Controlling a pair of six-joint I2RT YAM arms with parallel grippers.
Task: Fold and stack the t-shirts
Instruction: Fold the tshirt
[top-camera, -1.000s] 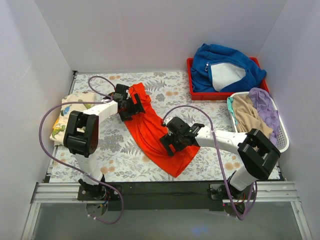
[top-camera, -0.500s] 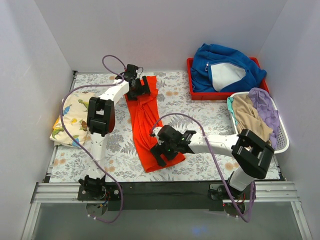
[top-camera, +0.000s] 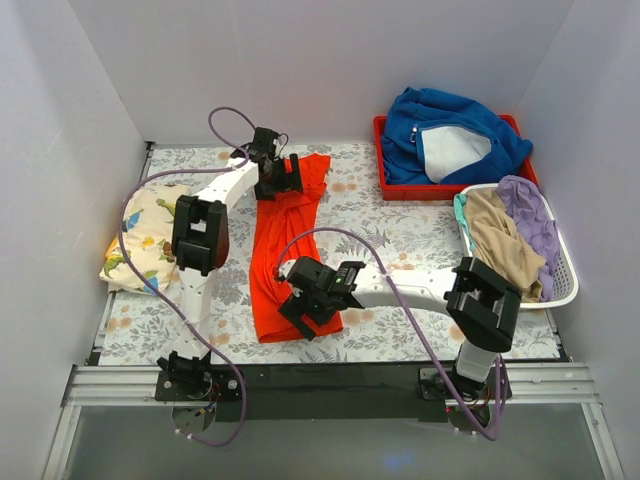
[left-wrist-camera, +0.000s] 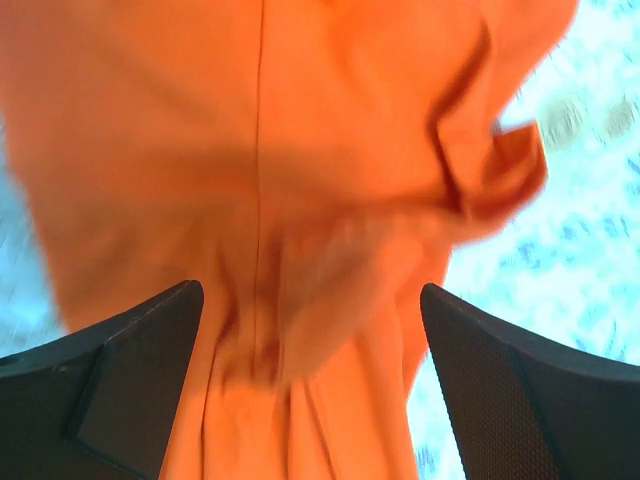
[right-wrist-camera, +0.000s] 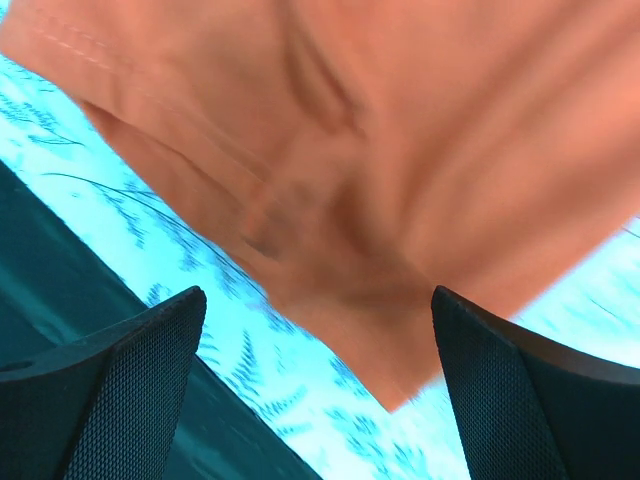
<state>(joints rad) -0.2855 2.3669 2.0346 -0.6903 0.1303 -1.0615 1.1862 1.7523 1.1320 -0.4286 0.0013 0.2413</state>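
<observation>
The orange-red t-shirt lies as a long, bunched strip from the back of the flowered table towards the near edge. My left gripper hangs over its far end, jaws wide open, with rumpled orange cloth between and below the fingers. My right gripper is over its near end, jaws wide open above a corner of the cloth. The cream dinosaur t-shirt lies folded at the left edge, apart from both grippers.
A red tray at the back right holds the thick blue garment. A white basket with beige and purple clothes stands at the right edge. The dark near edge of the table is close to the right gripper.
The left gripper swung to the far back and the right gripper moved left and nearer. The orange-red shirt shifted left and stretched into a straighter strip.
</observation>
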